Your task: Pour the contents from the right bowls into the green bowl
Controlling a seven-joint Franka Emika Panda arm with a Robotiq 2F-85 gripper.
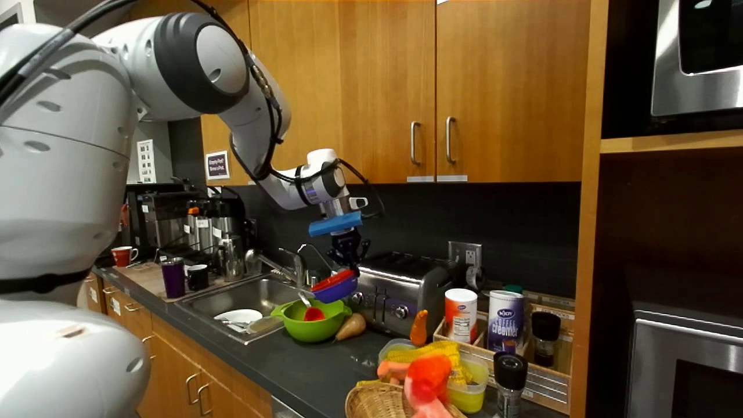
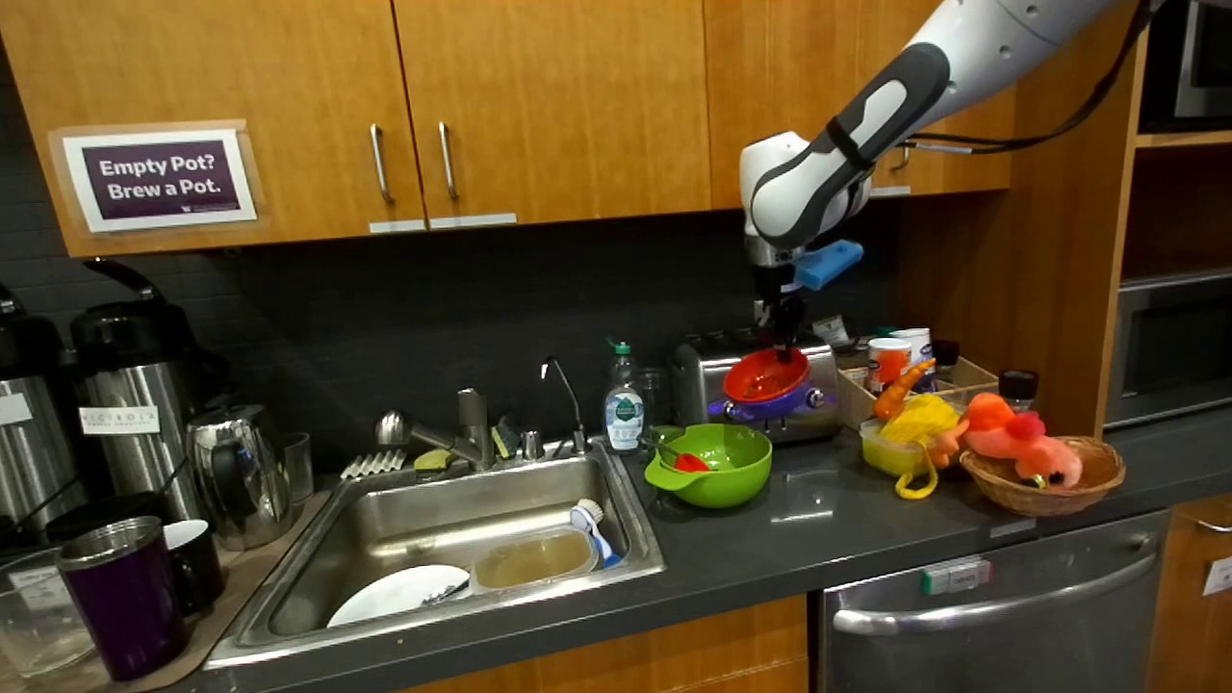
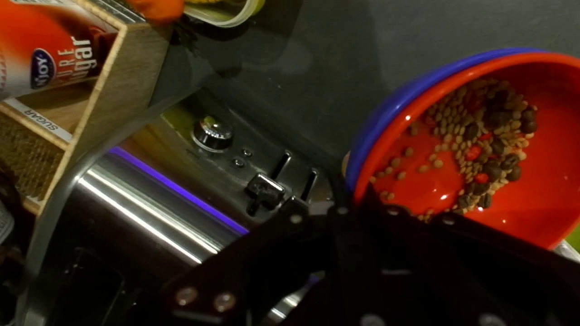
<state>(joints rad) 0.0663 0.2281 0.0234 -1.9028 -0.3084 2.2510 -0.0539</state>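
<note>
Wrist view alone shows the load: grains and dark beans in the red bowl, nested in the blue bowl, gripper clamped on both rims. Both exterior views put the tilted pair aloft near the green bowl, which sits on the counter beside the sink, red spoon inside. From the wrist, just a sliver of that bowl at the right edge.

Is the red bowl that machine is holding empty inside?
No, the wrist view shows the red bowl with a heap of tan, dark brown and red bits inside it.
</note>
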